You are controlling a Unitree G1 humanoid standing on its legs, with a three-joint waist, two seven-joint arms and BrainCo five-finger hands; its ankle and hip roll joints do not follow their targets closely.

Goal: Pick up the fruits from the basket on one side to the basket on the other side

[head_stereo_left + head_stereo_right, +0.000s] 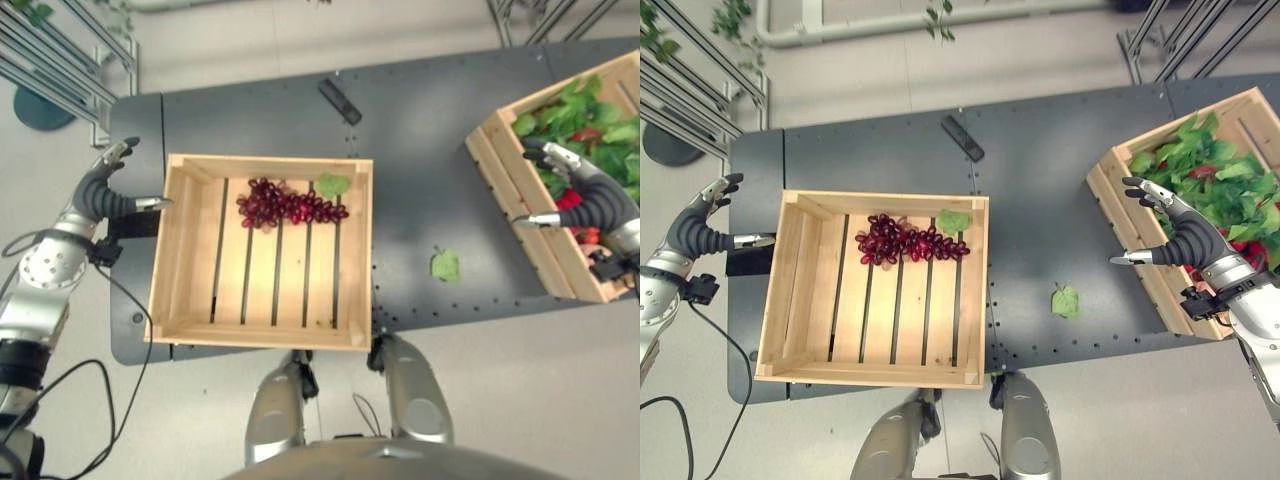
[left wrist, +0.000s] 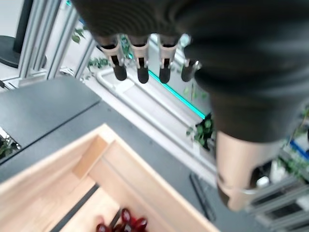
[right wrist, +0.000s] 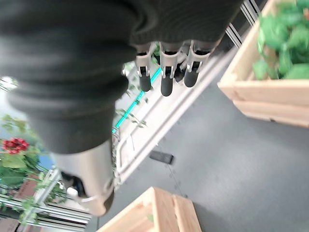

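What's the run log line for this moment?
left robot hand: open, beside crate | right robot hand: open, over leafy crate | grapes: in crate

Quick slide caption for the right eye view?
Grapes lie in the near crate; the open right robot hand hovers beside the leafy crate.

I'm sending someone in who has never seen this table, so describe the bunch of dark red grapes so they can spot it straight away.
Start at the dark grey table and find the pale wooden slatted crate lying flat on the robot's left side. Along its far wall lies the bunch of dark red grapes, with a single green leaf touching its end. It is the only fruit in that crate; the other wooden crate is stuffed with green leaves.
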